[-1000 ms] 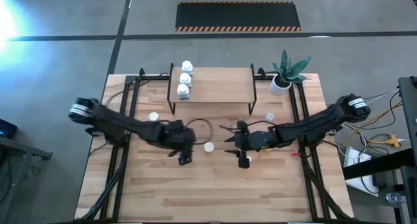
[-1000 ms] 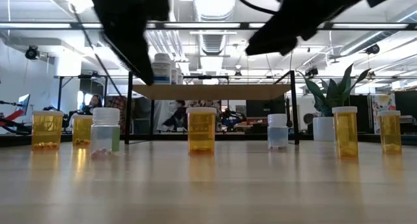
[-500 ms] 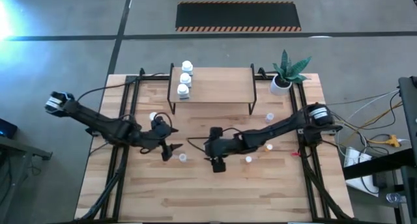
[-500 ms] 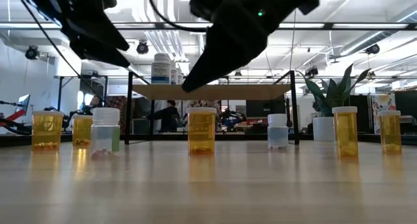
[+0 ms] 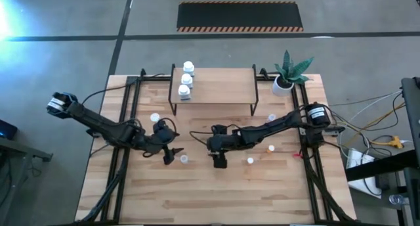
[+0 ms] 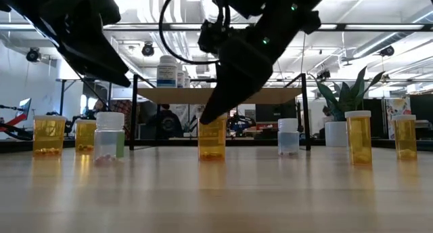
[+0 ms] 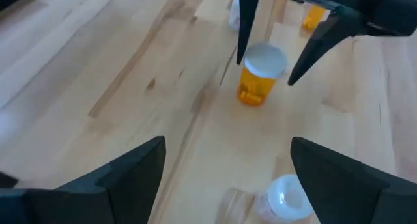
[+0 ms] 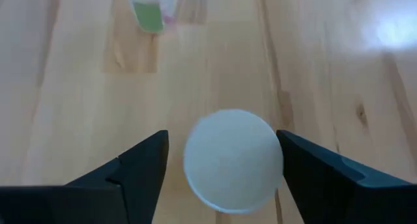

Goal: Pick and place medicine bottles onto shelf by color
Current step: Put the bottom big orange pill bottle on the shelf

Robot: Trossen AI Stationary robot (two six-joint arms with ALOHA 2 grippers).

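Shelf (image 5: 220,85): three white bottles (image 5: 186,79) stand in a row at its left end.
Right gripper (image 5: 211,142): in front of the shelf, fingers apart astride an orange bottle (image 7: 259,73), not clamped.
Left gripper (image 5: 174,154): front-left of the shelf, fingers apart, empty, a clear bottle (image 5: 184,159) just beside it.
Risk: a fingertip may clip the white cap and topple the bottle.
Hidden: the orange bottle, under the arm from above.

We saw our right claw (image 8: 221,168) spread around a white bottle cap (image 8: 233,160), green-labelled bottle (image 8: 154,6) beyond, wooden worktop (image 8: 71,100) beneath.
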